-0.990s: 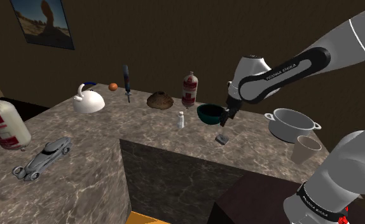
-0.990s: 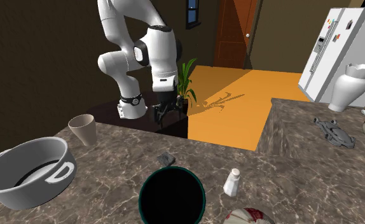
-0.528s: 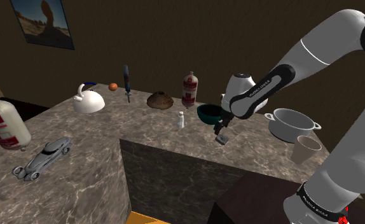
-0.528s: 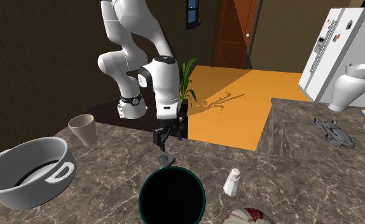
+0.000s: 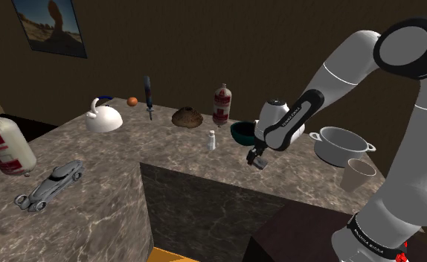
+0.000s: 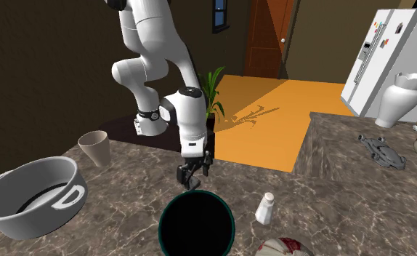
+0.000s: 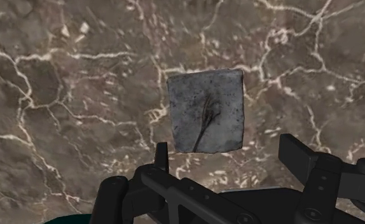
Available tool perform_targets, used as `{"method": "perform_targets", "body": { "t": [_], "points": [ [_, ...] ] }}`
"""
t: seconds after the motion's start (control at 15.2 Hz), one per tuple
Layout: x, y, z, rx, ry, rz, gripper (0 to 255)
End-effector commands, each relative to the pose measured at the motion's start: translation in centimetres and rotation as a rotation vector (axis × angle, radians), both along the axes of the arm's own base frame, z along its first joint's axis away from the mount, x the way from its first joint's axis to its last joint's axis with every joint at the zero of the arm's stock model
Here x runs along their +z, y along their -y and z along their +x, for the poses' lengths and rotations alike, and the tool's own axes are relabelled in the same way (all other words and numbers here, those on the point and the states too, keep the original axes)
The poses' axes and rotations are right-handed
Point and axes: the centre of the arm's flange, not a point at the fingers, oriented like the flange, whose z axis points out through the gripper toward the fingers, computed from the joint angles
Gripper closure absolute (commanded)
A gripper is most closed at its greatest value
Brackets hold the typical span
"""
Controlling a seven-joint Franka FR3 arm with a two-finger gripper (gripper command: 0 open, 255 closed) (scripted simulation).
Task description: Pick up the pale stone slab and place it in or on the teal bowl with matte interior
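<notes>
Currently the gripper (image 5: 255, 158) is seen open, fingers spread, positioned just over the grey stone slab (image 7: 206, 111), which is not touched. The slab is laid flat on the brown marble counter (image 7: 60, 95). In the shoulder view, the teal bowl (image 5: 239, 136) is found near the gripper at its 11 o'clock, and a white shaker (image 5: 212, 140) at the bowl's 9 o'clock.

Stone slab (image 7: 206, 111): grey, roughly square, thin, with a dark vein-like mark down the middle. Lies flat on the brown marble counter (image 7: 60, 95), slightly skewed.
Teal bowl (image 6: 197, 229): upright, round, teal rim, dark matte interior, empty. Sits just beside the slab; they look apart, though the gap is hard to confirm.
</notes>
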Motion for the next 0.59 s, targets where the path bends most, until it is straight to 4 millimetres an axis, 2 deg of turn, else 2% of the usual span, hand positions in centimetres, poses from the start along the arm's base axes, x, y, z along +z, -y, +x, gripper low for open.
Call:
{"method": "perform_targets", "body": {
  "t": [0.0,0.53],
  "points": [
    [-0.94,0.02,0.14,0.0,0.001,0.0,0],
    [-1.23,0.04,0.17,0.0,0.0,0.0,0]
  ]
}}
